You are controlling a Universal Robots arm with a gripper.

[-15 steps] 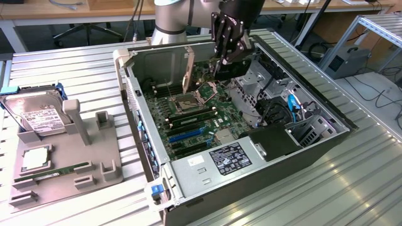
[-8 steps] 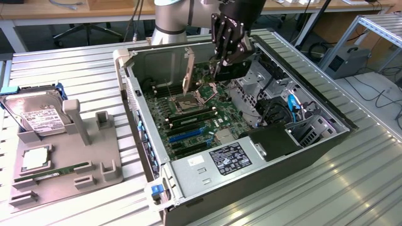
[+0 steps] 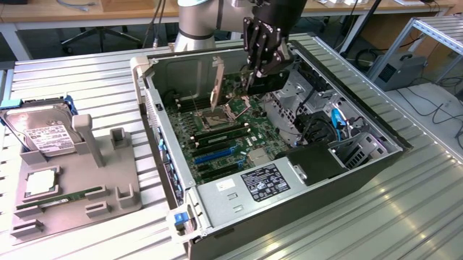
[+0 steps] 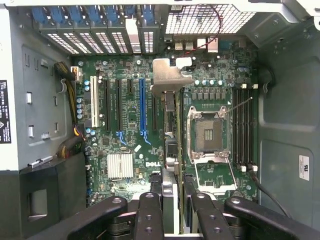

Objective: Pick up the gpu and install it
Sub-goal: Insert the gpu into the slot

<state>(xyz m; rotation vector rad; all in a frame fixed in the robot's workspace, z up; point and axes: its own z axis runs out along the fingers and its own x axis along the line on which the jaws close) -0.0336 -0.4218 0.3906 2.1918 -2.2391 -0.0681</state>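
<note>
i see a lab room with desks at the back, and a ribbed metal tabletop (image 3: 405, 216) that carries an open computer case (image 3: 217, 208). my hand (image 3: 265, 66) hangs over the far end of the case, and it is pinching the gpu (image 4: 170, 150) between its fingers (image 4: 148, 212). the card hangs straight down from the hand, on its thin edge, with its pale metal strip (image 4: 167, 76) toward the back wall of the case. its long side runs the same way as the slots (image 4: 142, 107) on the green board (image 4: 127, 145). the card sits above the board, not yet pushed in. the blue slot lies just beside it.
</note>
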